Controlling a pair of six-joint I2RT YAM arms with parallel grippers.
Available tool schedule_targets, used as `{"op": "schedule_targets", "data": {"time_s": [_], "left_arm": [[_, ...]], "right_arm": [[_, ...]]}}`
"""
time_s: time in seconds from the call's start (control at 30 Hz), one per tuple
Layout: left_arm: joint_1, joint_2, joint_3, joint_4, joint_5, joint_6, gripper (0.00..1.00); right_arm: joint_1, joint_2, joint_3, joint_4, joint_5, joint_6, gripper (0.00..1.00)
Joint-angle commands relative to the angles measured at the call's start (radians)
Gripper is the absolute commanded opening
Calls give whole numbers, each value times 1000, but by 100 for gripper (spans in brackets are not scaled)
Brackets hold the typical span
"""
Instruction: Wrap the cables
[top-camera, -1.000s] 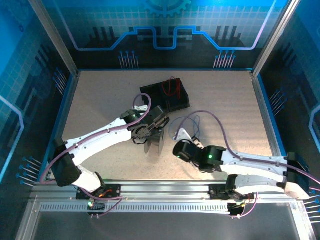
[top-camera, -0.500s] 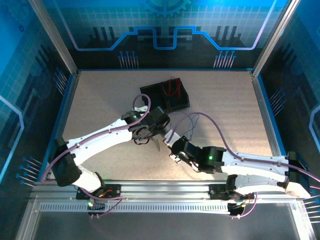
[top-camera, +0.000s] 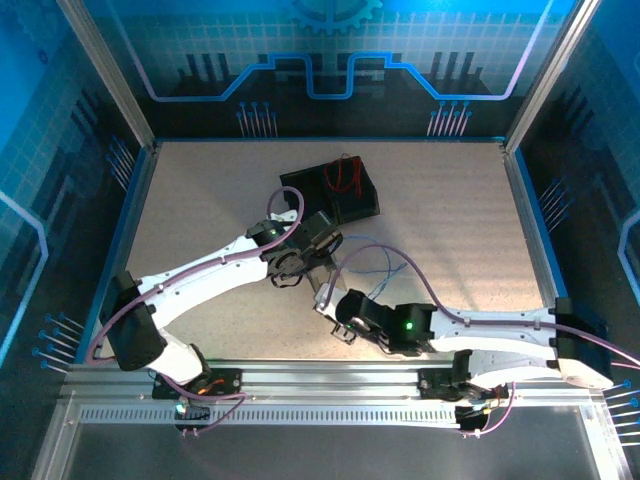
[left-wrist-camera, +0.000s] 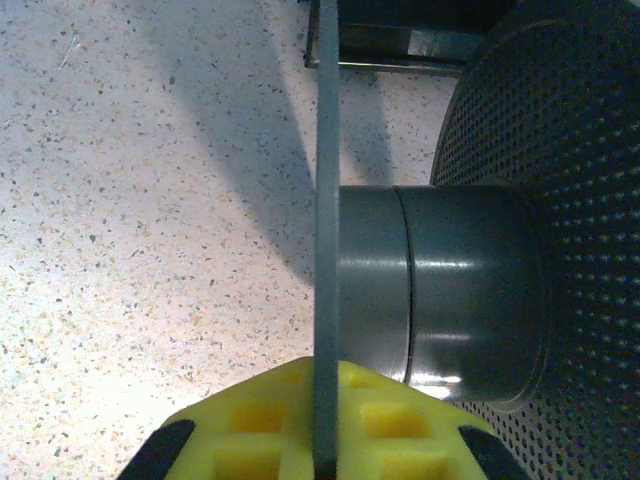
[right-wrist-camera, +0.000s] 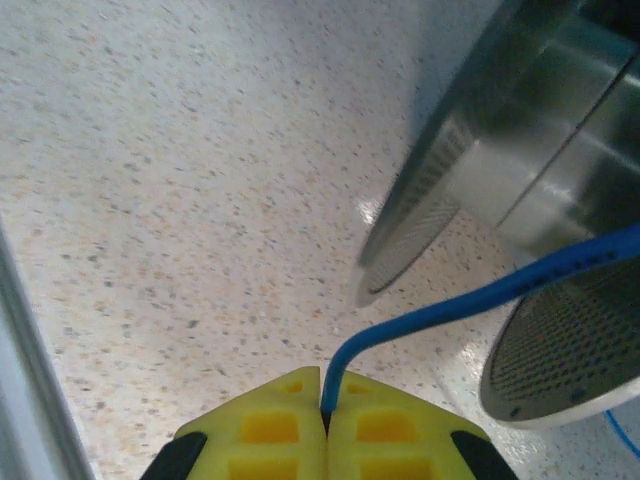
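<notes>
My left gripper (left-wrist-camera: 325, 440) is shut on the thin edge of one flange (left-wrist-camera: 325, 200) of a grey spool (left-wrist-camera: 450, 290). The spool's other flange, perforated, fills the right side (left-wrist-camera: 570, 180). In the top view the left gripper (top-camera: 312, 262) holds the spool (top-camera: 322, 282) mid-table. My right gripper (right-wrist-camera: 325, 420) is shut on the end of the blue cable (right-wrist-camera: 450, 305), which runs up to the right past the spool's flanges (right-wrist-camera: 430, 210). From above, the right gripper (top-camera: 332, 306) sits just in front of the spool, and the blue cable (top-camera: 372, 243) loops behind it. The red cable (top-camera: 345, 175) lies in a black tray (top-camera: 300, 184).
The black tray stands at the back middle of the speckled table (top-camera: 200, 200). Metal frame posts and blue walls border the table on three sides. Lilac arm cables arch over both arms.
The left gripper has closed onto the spool's flange. The right gripper has moved left and toward the near edge, pulling the blue cable's end with it.
</notes>
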Motion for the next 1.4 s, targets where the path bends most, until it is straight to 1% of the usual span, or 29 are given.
{"op": "schedule_targets", "data": {"time_s": [0.0, 0.13, 0.2, 0.3, 0.4, 0.47, 0.53, 0.63, 0.73, 0.83, 1.0, 1.17, 1.37], "left_arm": [[-1, 15, 0, 54, 43, 57, 10], [-2, -7, -25, 112, 73, 106, 28], [-2, -18, -32, 134, 90, 129, 35], [-1, -39, -37, 150, 109, 159, 47], [-1, -54, -41, 154, 132, 183, 63], [-1, -69, -50, 152, 148, 194, 70], [0, -84, -70, 161, 176, 211, 80], [12, -118, -116, 192, 235, 237, 88], [28, -153, -162, 226, 319, 280, 89], [34, -171, -197, 228, 368, 315, 85], [35, -141, -222, 233, 446, 332, 81], [34, -141, -240, 255, 472, 331, 79], [35, -139, -248, 262, 486, 344, 82]], "right_arm": [[-49, 28, -4, 36, -27, -28, 0], [-73, 34, -21, 55, -49, -51, 0], [-84, 38, -33, 65, -56, -61, 0], [-93, 46, -48, 81, -55, -81, 0], [-100, 53, -67, 112, -64, -102, 0], [-104, 62, -73, 124, -66, -111, 0], [-110, 70, -79, 140, -71, -120, 0], [-118, 77, -88, 167, -84, -138, 0], [-124, 84, -94, 188, -85, -162, 0], [-126, 92, -95, 207, -84, -192, 0], [-132, 103, -90, 236, -84, -228, 0], [-146, 127, -73, 224, -81, -233, 0], [-152, 138, -69, 225, -75, -232, 0]]}}
